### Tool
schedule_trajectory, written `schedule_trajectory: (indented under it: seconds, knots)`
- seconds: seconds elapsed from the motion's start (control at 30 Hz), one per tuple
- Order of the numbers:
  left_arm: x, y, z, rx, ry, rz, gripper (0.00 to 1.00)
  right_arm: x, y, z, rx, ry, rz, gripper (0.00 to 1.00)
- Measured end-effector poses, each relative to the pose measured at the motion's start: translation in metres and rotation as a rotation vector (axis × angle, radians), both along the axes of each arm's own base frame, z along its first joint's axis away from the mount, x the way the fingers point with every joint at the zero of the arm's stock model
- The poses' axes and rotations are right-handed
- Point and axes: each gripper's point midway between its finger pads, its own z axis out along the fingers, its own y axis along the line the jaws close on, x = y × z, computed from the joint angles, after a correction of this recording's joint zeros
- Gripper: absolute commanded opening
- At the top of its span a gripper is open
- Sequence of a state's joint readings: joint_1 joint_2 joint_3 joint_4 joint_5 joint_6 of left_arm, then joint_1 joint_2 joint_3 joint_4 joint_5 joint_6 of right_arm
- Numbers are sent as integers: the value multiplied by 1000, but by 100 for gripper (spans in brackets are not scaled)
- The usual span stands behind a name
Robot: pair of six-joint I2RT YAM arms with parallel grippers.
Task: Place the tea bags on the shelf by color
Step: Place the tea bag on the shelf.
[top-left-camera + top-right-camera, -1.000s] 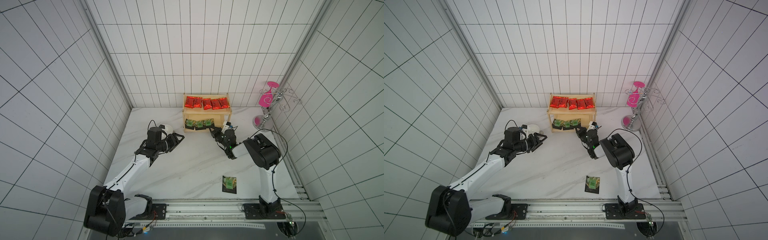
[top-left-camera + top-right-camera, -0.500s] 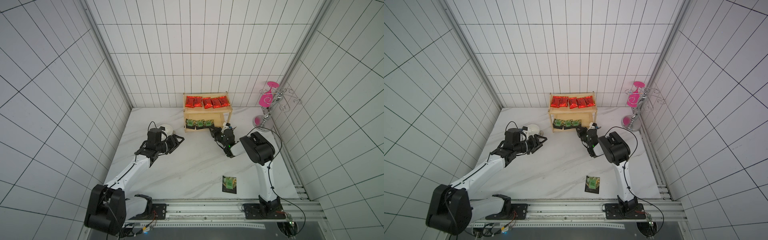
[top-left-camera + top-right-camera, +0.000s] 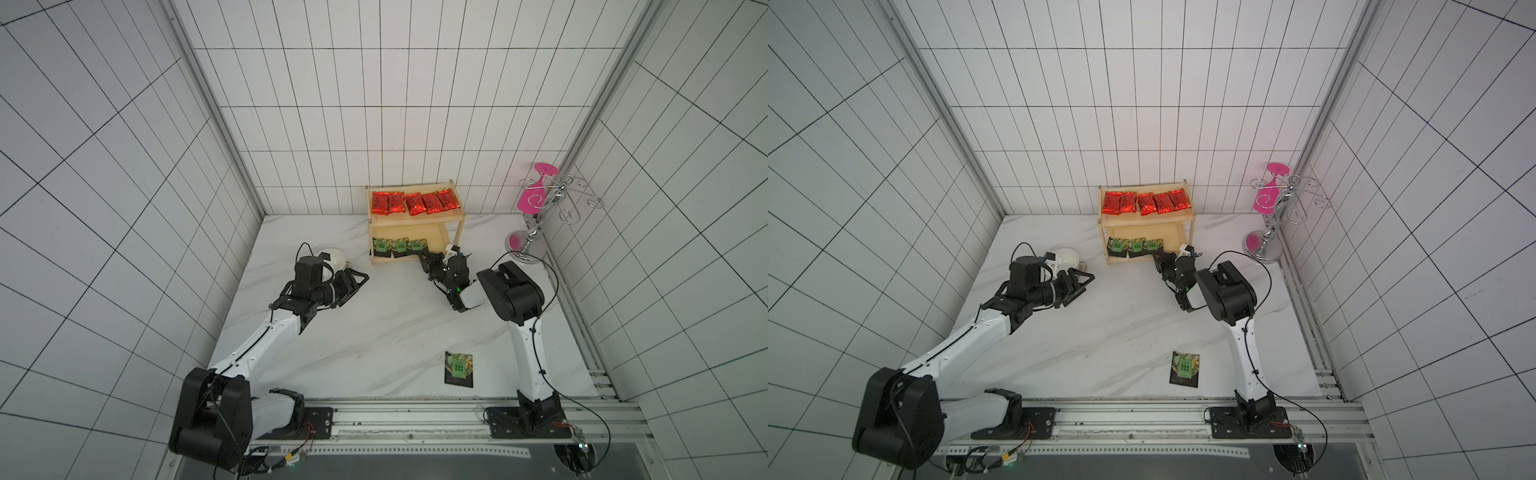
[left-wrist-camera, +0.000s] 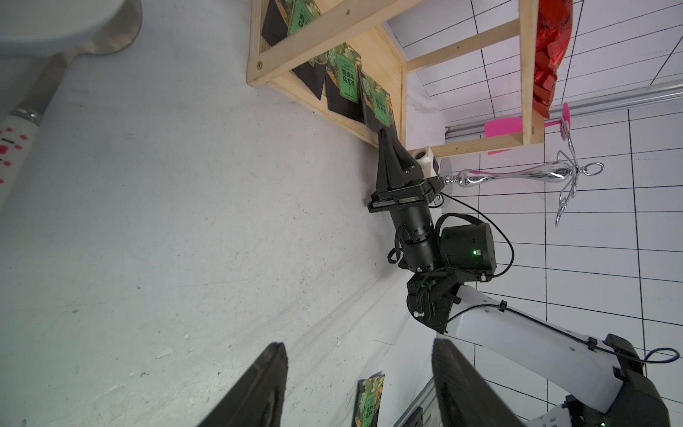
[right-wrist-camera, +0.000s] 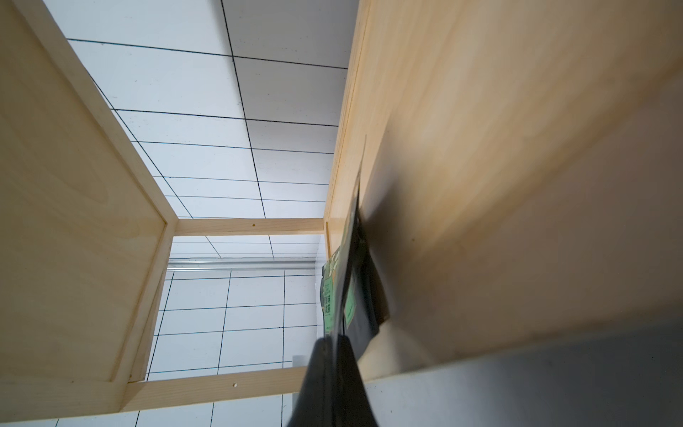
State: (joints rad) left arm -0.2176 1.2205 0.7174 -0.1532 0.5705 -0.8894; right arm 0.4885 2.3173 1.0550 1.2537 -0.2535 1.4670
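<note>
One loose sachet [image 3: 459,369] [image 3: 1185,369] lies flat near the front edge of the table [image 3: 374,332], right of the middle, green label up and well apart from both arms.

Farther in, toward the left edge, the left gripper [image 3: 357,284] [image 4: 360,347] hangs well above bare marble with its jaws wide and nothing between them (its wrist view shows only table in the gap). Just behind it sits a white dish [image 3: 332,257], and a utensil [image 4: 40,92] with a red-dotted handle pokes out from under the rim.

To the right, the right gripper [image 3: 424,257] [image 4: 384,133] reaches the shelf's lower tier. Its jaws are pinched tight on the near corner of the pinched sachet [image 3: 417,245] [image 4: 380,103] [image 5: 332,288], which laps over that tier's front rim. It is the rightmost of three, and two more sachets [image 3: 390,246] lean beside it on the same tier, overlapping one another.

Against the middle of the back edge stands the shelf [image 3: 417,217]. Five red packets [image 3: 413,203] lie in a row across its top tier, edges overlapping.

In the back right corner a chrome stand [image 3: 536,232] holds a pink glass [image 3: 534,199] upside down.
</note>
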Motion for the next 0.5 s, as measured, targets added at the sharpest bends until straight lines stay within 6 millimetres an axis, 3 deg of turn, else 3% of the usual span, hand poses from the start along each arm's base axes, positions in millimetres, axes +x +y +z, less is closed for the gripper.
schedule_trajectory:
  seconds: [0.5]
  knots:
    - [0,1,-1,-1,3,1,65,3,0,-15,-16,126,2,11]
